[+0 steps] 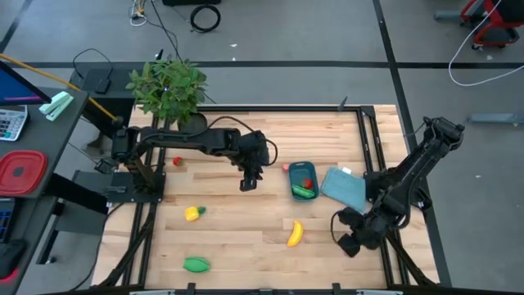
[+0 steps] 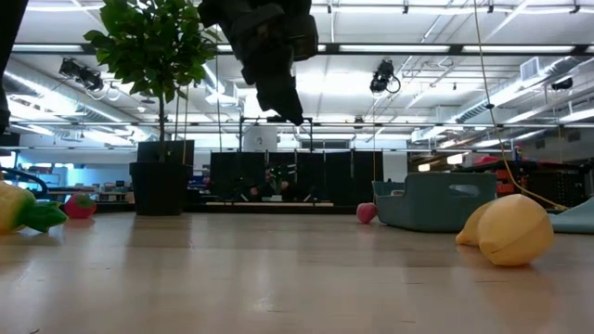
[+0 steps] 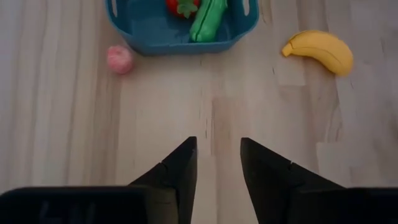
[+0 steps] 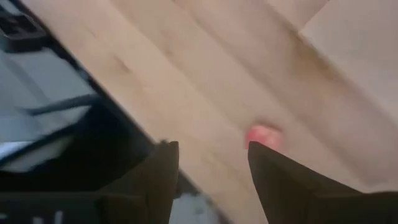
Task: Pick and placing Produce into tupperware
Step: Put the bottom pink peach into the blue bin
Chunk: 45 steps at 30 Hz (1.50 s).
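A: Where is the tupperware?
B: The dark-blue tupperware [image 1: 304,182] sits right of centre, holding a green piece [image 3: 208,18] and a red piece [image 3: 180,6].
A: And the grippers?
B: The left gripper [image 1: 249,180] hovers left of the tupperware, fingers spread and empty. The right gripper [image 1: 350,242] is at the table's near right edge, fingers apart, empty.
A: Loose produce?
B: A banana [image 1: 295,233] lies near the front.

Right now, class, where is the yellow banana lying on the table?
In the high view the banana lies on the bare wood toward the table's right front, below the blue tub and left of the right gripper.
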Motion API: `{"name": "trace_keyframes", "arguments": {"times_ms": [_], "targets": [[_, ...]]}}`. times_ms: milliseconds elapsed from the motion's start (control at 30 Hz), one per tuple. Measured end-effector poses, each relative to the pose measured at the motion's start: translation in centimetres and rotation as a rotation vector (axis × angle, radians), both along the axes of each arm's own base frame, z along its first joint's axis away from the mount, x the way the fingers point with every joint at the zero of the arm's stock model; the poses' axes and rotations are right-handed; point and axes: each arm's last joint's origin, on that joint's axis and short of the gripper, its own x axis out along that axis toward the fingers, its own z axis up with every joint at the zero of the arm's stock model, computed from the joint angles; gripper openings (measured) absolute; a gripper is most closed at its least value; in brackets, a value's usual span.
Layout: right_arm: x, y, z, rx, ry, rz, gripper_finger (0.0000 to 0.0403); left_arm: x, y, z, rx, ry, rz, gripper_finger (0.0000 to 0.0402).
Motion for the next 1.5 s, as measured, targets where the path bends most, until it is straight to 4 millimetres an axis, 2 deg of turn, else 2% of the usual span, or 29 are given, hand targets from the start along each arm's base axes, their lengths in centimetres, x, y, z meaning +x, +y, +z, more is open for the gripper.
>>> {"name": "trace_keyframes", "arguments": {"times_ms": [167,300,433,733,1033,1500], "targets": [[0.6,2.6,1.1,-0.195,0.125,0.103,0.0203,0.0,0.0,0.0,-0.027,0.006,0.041,0.0132],[1.1,4.6,0.5,-0.253,0.16,0.139,0.0204,0.0,0.0,0.0,-0.037,0.007,0.054,0.0126],[1.3,5.7,-0.2,-0.273,0.161,0.155,0.0205,0.0,0.0,0.0,-0.039,0.005,0.057,0.012],[1.5,5.9,-1.9,-0.311,0.209,0.123,0.0206,0.1,0.0,0.1,-0.039,0.0,0.058,0.0122],[1.5,6.4,-3.9,-0.309,0.337,0.129,0.0206,0.1,0.0,0.1,-0.038,0.0,0.057,0.0113],[2.9,6.3,-6.0,-0.343,0.37,0.106,0.0206,0.1,0.0,0.1,-0.038,0.0,0.057,0.013]]}}
